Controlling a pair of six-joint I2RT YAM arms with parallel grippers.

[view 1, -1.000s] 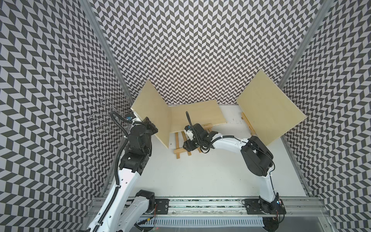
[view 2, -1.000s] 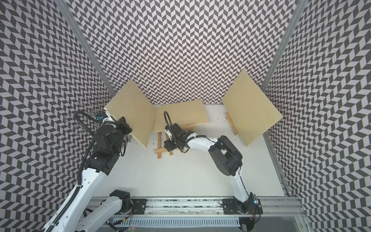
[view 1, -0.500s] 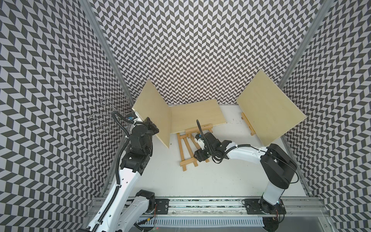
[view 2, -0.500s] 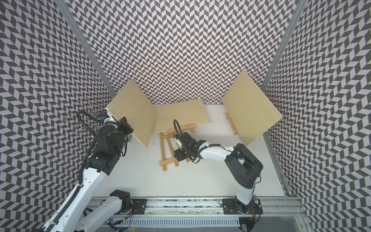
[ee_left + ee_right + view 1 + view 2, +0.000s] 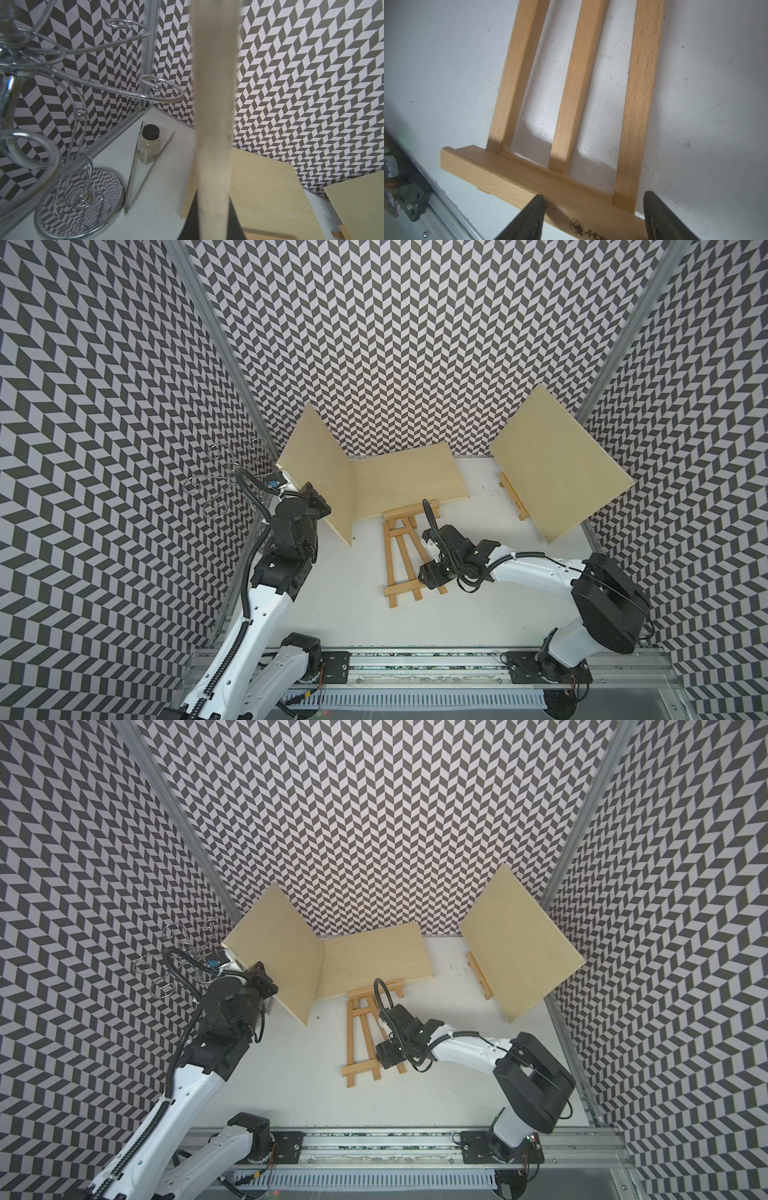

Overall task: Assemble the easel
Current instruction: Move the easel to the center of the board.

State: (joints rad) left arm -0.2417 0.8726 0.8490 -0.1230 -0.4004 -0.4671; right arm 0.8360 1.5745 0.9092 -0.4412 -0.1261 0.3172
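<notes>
Easel: light-brown wooden slatted easel frame (image 5: 405,556) now pulled out from under flat pale board (image 5: 409,481), toward frame centre.
Right hand (image 5: 593,216): spread, straddling its ledge.
Left hand (image 5: 212,220): stays pinching upright pale plywood panel (image 5: 320,481).

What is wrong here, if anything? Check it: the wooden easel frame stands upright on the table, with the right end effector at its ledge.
Wrong on one point: the wooden easel frame lies flat on the table, not upright, as both top views show. The right end effector is at its ledge.

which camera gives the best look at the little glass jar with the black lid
The left wrist view. There the glass jar stands upright on the table near the corner, between two thin metal rods, beside the chrome wire stand. Both top views hide it behind the left arm and the plywood panel; the right wrist view shows only the easel.
</notes>
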